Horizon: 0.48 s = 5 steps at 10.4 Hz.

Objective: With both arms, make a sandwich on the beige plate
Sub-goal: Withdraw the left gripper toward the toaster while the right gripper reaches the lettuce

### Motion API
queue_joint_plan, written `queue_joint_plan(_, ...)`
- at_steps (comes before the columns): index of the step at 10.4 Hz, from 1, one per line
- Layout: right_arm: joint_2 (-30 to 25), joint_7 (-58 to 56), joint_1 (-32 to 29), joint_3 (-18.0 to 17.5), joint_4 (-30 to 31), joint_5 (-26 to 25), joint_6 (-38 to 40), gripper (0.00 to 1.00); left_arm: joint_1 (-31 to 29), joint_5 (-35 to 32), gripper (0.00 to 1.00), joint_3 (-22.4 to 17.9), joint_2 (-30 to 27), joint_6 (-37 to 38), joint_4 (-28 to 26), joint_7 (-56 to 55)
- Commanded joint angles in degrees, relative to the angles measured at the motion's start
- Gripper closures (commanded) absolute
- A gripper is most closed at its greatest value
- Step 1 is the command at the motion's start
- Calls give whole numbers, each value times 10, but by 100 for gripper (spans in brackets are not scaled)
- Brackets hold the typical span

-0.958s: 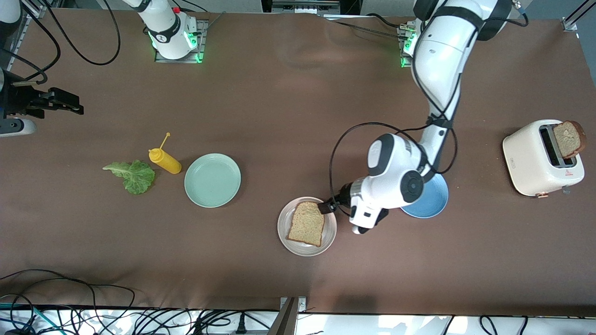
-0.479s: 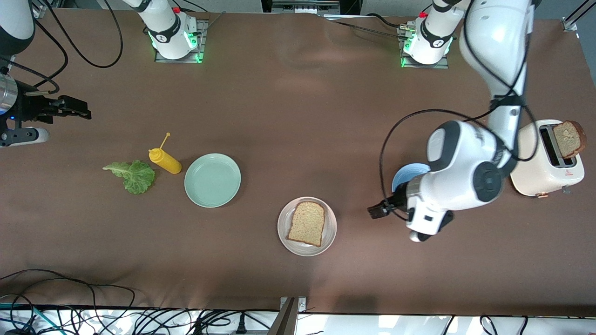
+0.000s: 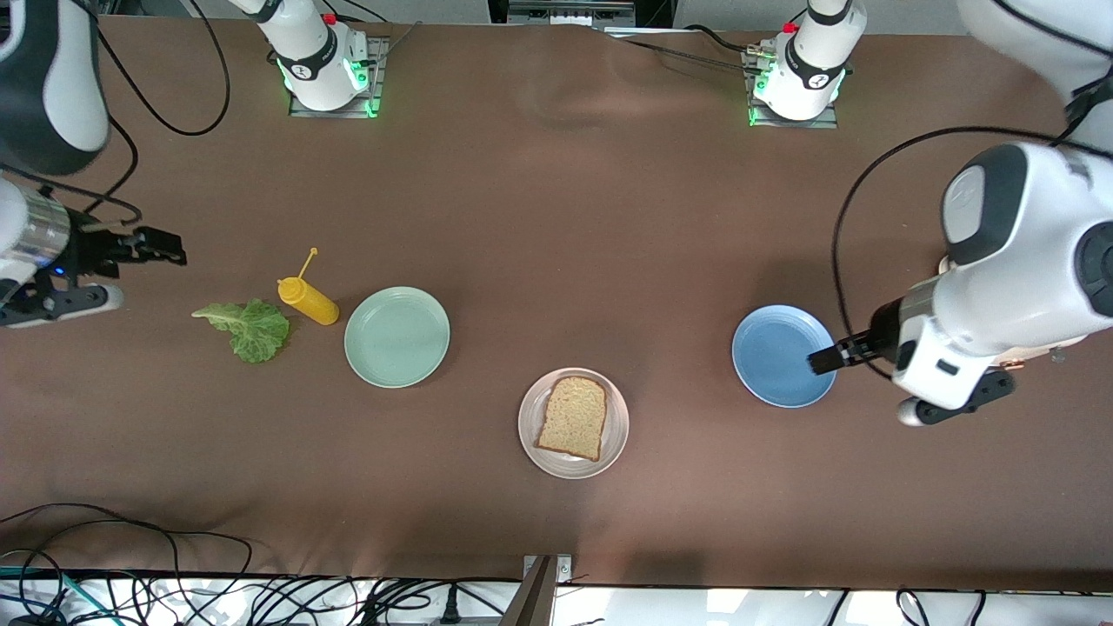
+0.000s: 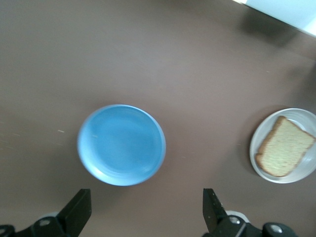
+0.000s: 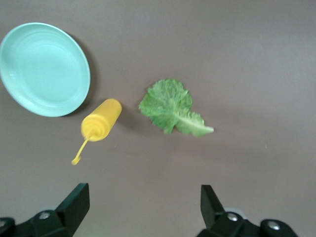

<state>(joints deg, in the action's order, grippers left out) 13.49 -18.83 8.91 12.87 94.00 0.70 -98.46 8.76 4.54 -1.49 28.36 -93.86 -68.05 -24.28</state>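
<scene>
The beige plate point(image 3: 614, 432) lies near the table's middle with one brown bread slice point(image 3: 572, 417) flat on it; the left wrist view shows the same plate point(image 4: 256, 159) and slice point(image 4: 284, 147). A green lettuce leaf point(image 3: 250, 327) point(image 5: 170, 105) lies on the table toward the right arm's end. My left gripper point(image 3: 822, 358) point(image 4: 146, 212) hangs open and empty over the edge of a blue plate point(image 3: 776, 355) point(image 4: 121, 144). My right gripper point(image 3: 167, 248) point(image 5: 143, 207) is open and empty over bare table beside the lettuce.
A yellow squeeze bottle point(image 3: 306, 300) point(image 5: 101, 124) lies between the lettuce and a mint-green plate point(image 3: 396, 336) point(image 5: 44, 69). The left arm's bulky wrist point(image 3: 1009, 287) fills the space at its end of the table. Cables run along the front edge.
The left arm has swung from the beige plate toward its own end of the table, to the blue plate's edge, now covering the toaster. The right gripper has drifted closer to the lettuce.
</scene>
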Motion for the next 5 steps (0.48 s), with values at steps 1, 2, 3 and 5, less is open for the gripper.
queue_joint_plan(1,-2,-100,-34,-1,108,-2,-157,0,-17,-59,2,3,-34,20,-16,138)
queue_joint_plan(2,7,-125,-42,-1,143,-2,-223,0,-27,-67,2,3,-41,21,-16,177)
queue_joint_plan(3,31,-144,-47,-2,156,1,-260,0,-43,-67,1,5,-47,21,-16,187)
queue_joint_plan(5,77,-158,-53,-8,160,4,-286,0,-54,-67,1,3,-57,44,-19,221)
